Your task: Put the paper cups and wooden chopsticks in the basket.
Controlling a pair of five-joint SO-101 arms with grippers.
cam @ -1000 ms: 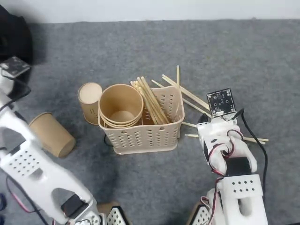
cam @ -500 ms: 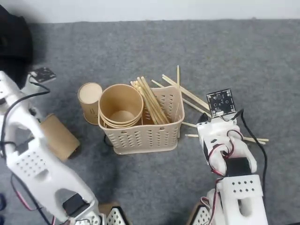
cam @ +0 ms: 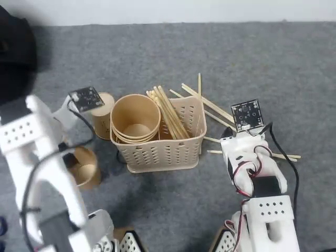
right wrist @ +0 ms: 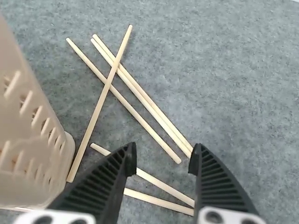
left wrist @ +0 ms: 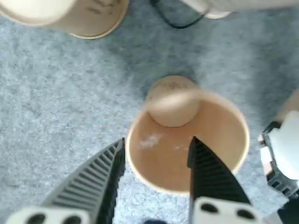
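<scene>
Now, left side first. The left claw [left wrist: 156,142] stands partly open and clamps nothing. One finger [left wrist: 208,177] crosses in front of the mouth of a loose paper cup [left wrist: 219,126], and the other sits just outside the rim, so part of the cup wall lies between them. We cannot tell whether either finger touches the paper. The cup's mouth faces the claw. It sits on the grey carpet [cam: 262,63], near the basket's left end but apart from it.

Right side. The right claw [right wrist: 163,148] is also partly open and holds nothing. It hangs over the loose wooden chopsticks [right wrist: 133,95], which lie crossed on the carpet just beside the basket's right end. We see no contact with them.

Farther off, the basket [cam: 157,149] holds stacked paper cups [cam: 135,118] in its left half. A bundle of wooden chopsticks [cam: 169,111] leans across its right half. An upturned paper cup [cam: 103,118] stands base-up on the carpet against the basket's left wall.
</scene>
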